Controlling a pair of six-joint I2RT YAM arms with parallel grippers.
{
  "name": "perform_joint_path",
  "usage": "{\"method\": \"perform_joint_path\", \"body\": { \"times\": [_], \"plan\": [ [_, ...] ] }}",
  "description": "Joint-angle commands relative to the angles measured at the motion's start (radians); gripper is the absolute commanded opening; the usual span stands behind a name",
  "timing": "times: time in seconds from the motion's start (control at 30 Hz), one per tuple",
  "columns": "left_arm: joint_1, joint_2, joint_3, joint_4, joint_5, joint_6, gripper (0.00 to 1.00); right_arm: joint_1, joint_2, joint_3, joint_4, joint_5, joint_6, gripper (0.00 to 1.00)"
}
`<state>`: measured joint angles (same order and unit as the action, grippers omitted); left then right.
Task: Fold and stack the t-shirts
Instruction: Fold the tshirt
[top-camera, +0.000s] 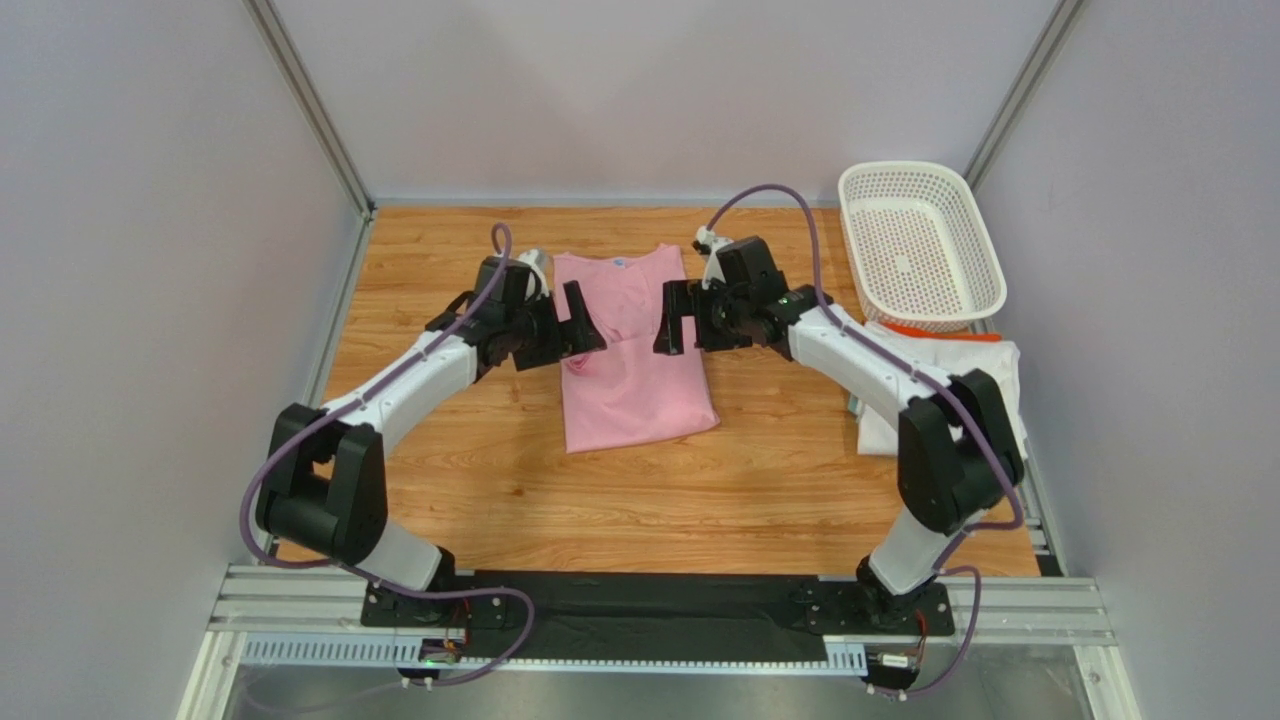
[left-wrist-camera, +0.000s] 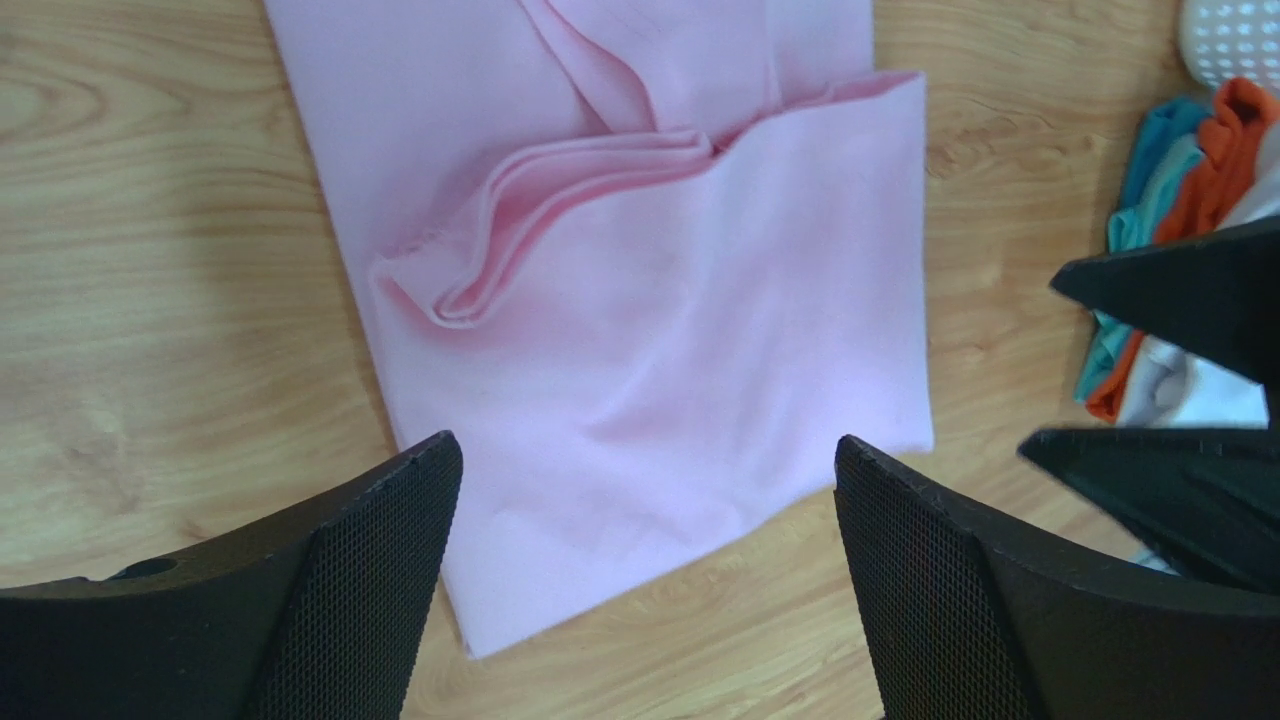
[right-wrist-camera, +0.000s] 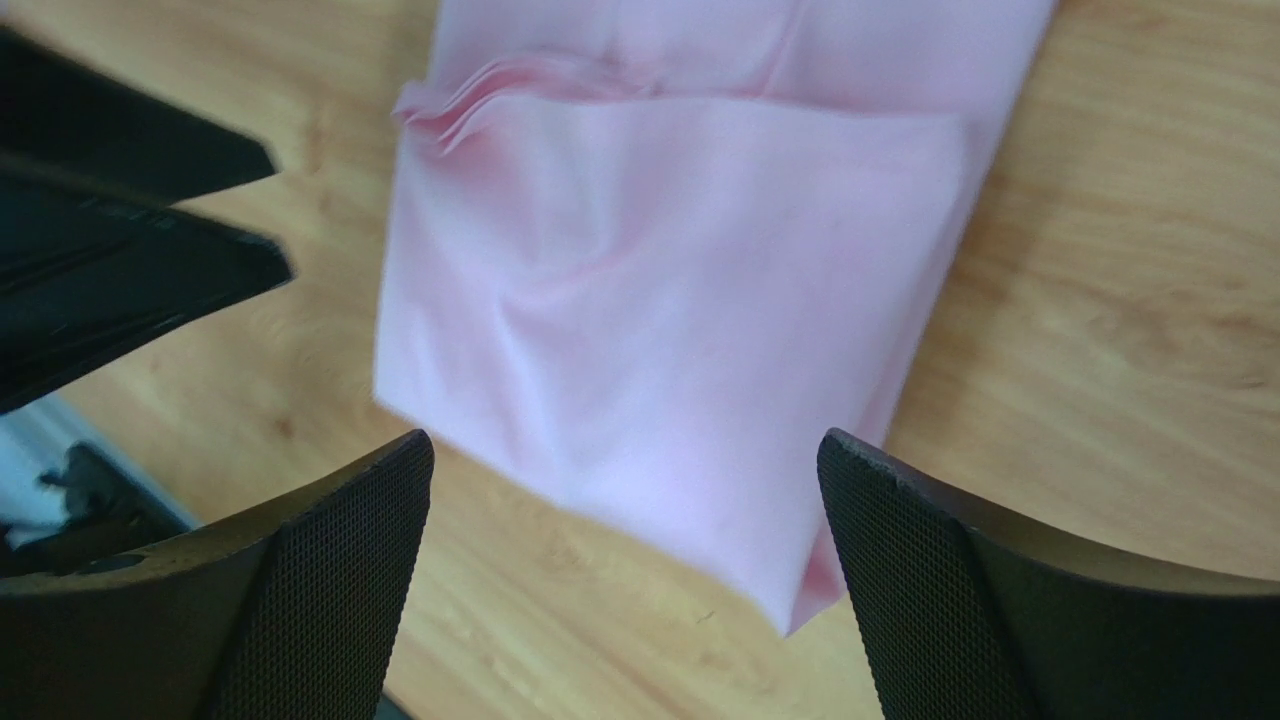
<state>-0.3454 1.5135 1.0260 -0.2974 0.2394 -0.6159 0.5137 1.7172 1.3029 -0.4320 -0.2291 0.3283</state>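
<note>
Partly hidden behind right arm (top-camera: 864, 348): white t-shirt (top-camera: 1004, 372); cut off in wrist views: pink t-shirt (left-wrist-camera: 676, 330).

A white perforated plastic basket (top-camera: 920, 248) is sitting at the far right corner of the wood-grain counter (top-camera: 781, 450), its long side running beside the right edge. Pale grey walls (top-camera: 150, 225) are closing the counter in on three sides.

Built alike as left arm (top-camera: 403, 378) and right arm (top-camera: 851, 348): glossy white link shells between bulky matte black joint housings. Trailed by a lilac cable (top-camera: 250, 503) along each, hanging free of the shell in places. Bolted to a black base plate (top-camera: 661, 603) on a silver slotted rail (top-camera: 286, 612). Tipped by left hand (top-camera: 577, 323) and right hand (top-camera: 672, 318), all black, with broad wedge fingers (left-wrist-camera: 368, 578) faced in fine mesh texture.
</note>
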Motion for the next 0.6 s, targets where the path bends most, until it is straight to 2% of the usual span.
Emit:
{"method": "perform_joint_path", "body": {
  "times": [0.0, 0.13, 0.33, 0.57],
  "plan": [
    [-0.039, -0.052, -0.055, 0.049, 0.054, -0.028, 1.00, 0.043, -0.131, -0.138, 0.128, -0.149, 0.070, 1.00],
    [-0.052, -0.030, -0.101, 0.118, 0.110, -0.067, 1.00, 0.065, -0.189, -0.287, 0.232, -0.233, 0.136, 1.00],
    [-0.056, 0.079, -0.078, 0.190, 0.133, -0.078, 1.00, 0.069, -0.120, -0.314, 0.274, -0.256, 0.144, 1.00],
    [-0.050, 0.267, 0.130, 0.060, 0.017, -0.010, 1.00, 0.069, -0.061, -0.338, 0.272, -0.219, 0.141, 1.00]
  ]
}}
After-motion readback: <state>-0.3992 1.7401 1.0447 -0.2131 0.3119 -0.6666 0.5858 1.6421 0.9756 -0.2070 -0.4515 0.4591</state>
